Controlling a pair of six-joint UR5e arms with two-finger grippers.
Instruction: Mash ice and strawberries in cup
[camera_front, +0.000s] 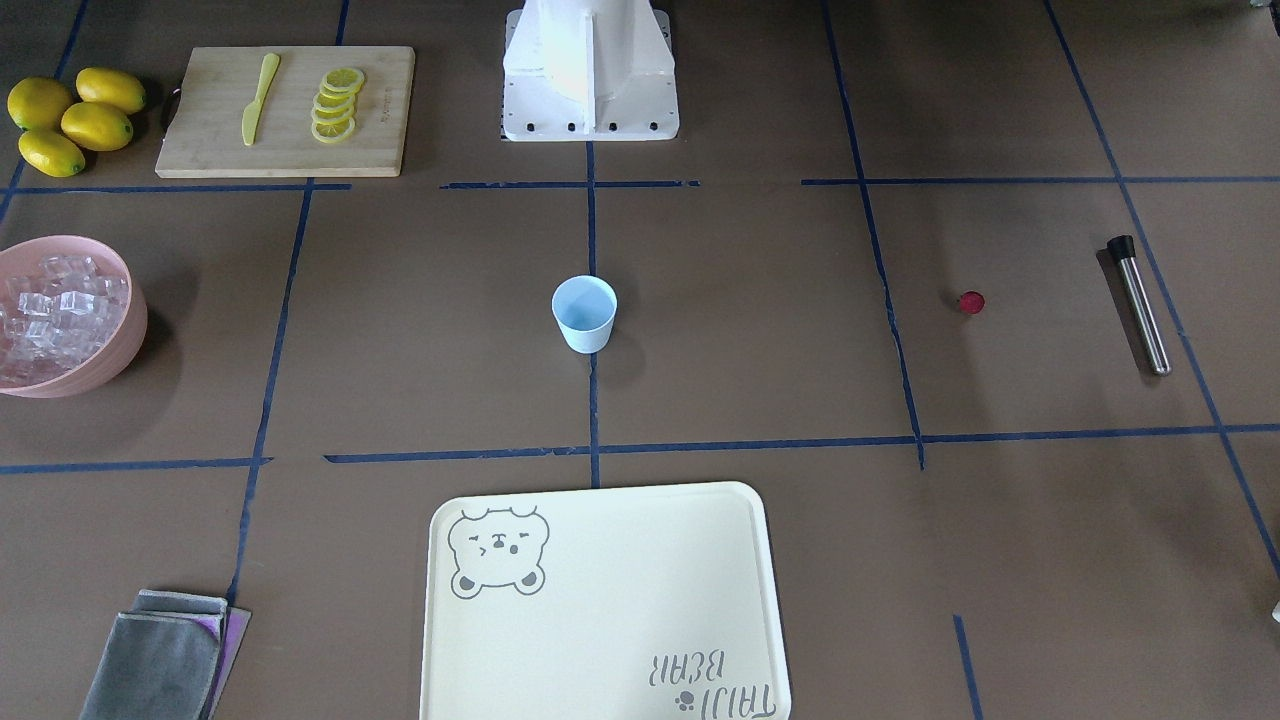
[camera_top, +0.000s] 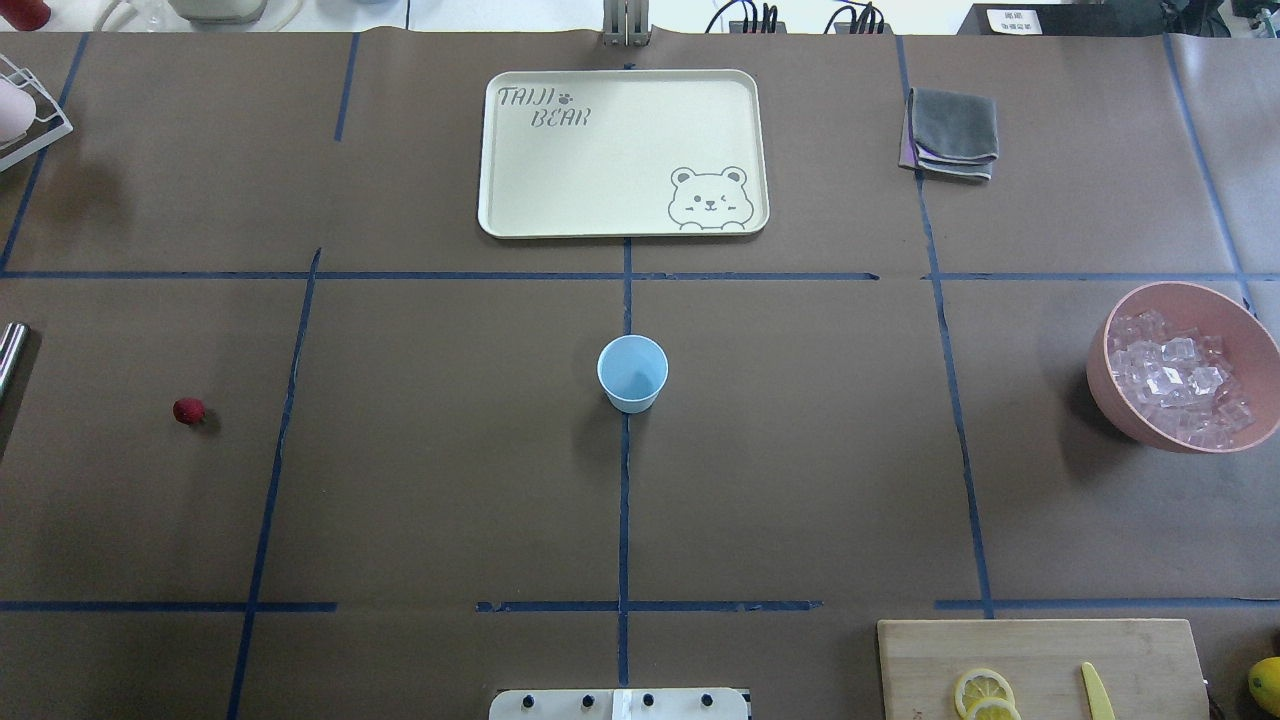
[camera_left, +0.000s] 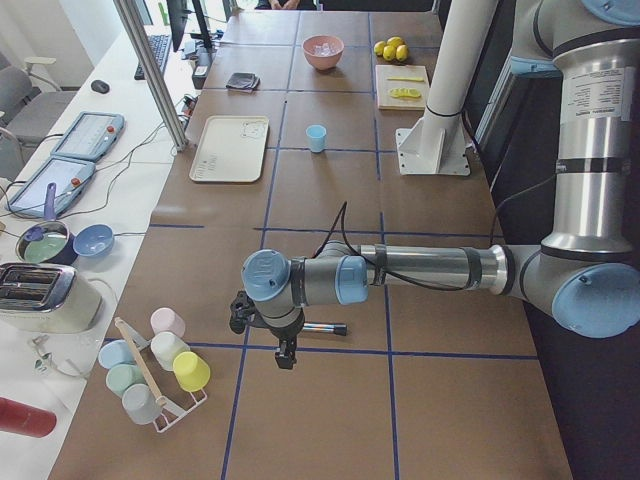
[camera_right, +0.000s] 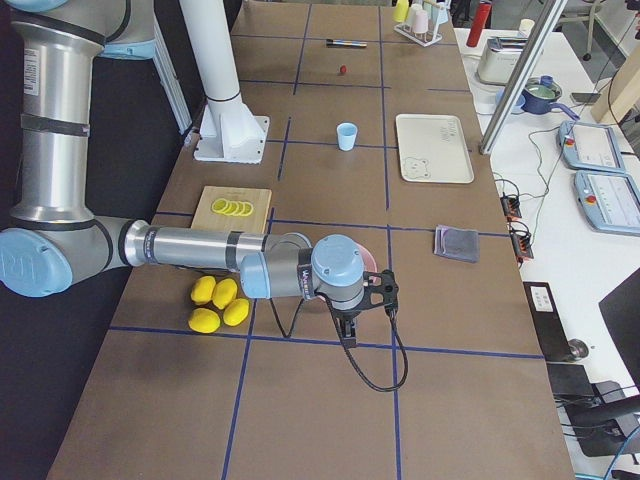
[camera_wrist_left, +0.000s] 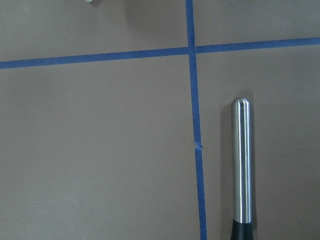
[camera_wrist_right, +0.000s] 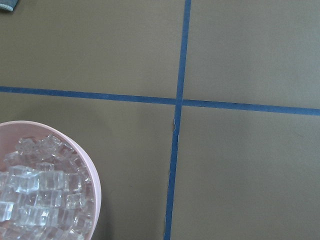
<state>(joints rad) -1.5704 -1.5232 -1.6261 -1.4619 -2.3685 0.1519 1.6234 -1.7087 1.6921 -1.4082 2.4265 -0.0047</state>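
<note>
Cup (camera_top: 632, 373): one small pale-blue plastic cup, smooth and handleless, tapering toward its base. It stands upright at the middle of a table (camera_top: 420, 480) covered in matte brown paper and crossed by blue tape lines. Seen from overhead, with the cup as the centre of the clock:

- At 9 o'clock, well apart, lies one strawberry (camera_top: 188, 410), a small, round, dark-red piece on the bare paper.
- Farther out at 9 o'clock lies one muddler (camera_front: 1140, 305), a straight polished steel rod with a black end.
- At 3 o'clock, well apart, sits one large round pink bowl (camera_top: 1108, 395) heaped with ice (camera_top: 1175, 385), many small clear glassy cubes, too many to count.
- At 12 o'clock lies one cream rectangular tray (camera_top: 600, 170) with rounded corners and a printed bear.
- Near 2 o'clock is one folded grey cloth (camera_top: 953, 130).
- Near 4 o'clock is one pale wooden cutting board (camera_front: 200, 120). It carries a yellow-green plastic knife (camera_front: 258, 98) and a row of five or six overlapping lemon slices (camera_front: 337, 105).
- Just beside the board cluster four whole yellow lemons (camera_front: 97, 125).

The left gripper (camera_left: 285, 357) points down over the muddler. The right gripper (camera_right: 348, 335) points down near the pink bowl. Each shows only in a side view, so I cannot tell how either one's jaws stand.
</note>
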